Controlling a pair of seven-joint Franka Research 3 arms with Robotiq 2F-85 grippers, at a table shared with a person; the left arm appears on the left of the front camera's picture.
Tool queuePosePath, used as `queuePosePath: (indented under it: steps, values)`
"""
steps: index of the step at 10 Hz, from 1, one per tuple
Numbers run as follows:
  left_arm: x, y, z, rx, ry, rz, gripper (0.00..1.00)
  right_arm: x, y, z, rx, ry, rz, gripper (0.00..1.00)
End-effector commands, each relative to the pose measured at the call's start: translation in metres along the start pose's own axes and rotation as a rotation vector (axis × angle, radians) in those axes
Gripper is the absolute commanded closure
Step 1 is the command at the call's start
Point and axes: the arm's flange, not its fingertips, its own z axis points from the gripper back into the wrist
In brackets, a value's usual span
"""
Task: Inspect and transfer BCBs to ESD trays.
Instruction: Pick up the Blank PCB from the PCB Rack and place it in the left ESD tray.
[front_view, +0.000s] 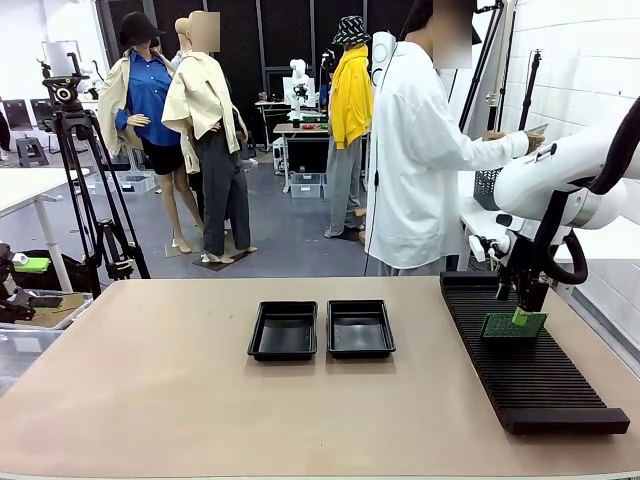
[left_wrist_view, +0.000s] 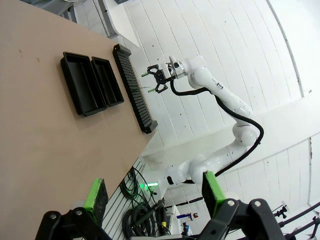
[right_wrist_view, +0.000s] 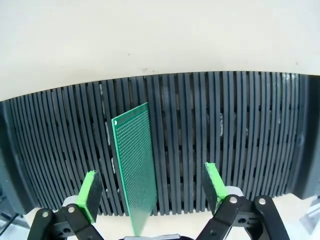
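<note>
The thin green perforated circuit board (right_wrist_view: 132, 150) stands on edge in the black ribbed rack (right_wrist_view: 235, 125) between the right gripper's (right_wrist_view: 150, 176) spread, empty fingers. It seems tilted; centre, pinch its faces, lift straight.

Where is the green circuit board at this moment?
In the front view the circuit board stands on edge in the long black rack at the right side of the table, right of the two black trays, between the right arm's open fingers.

Green BCB (right_wrist_view: 134, 167) upright in rack (right_wrist_view: 235, 130); trays (front_view: 284, 352) (black) adjacent.
</note>
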Motion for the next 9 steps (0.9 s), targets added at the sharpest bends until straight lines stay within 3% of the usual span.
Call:
queuePosePath:
  steps: [1,9]
  values:
    - [0.0003,-0.0023,0.0009,-0.001,-0.001,-0.005,0.00,0.0024,-0.0063,0.0016,0.023,0.033,-0.007,0.00]
    - [0.0003,-0.0023,0.0009,-0.001,-0.001,-0.005,0.00,-0.0009,-0.0011,-0.0039,0.016,0.021,-0.001,0.00]
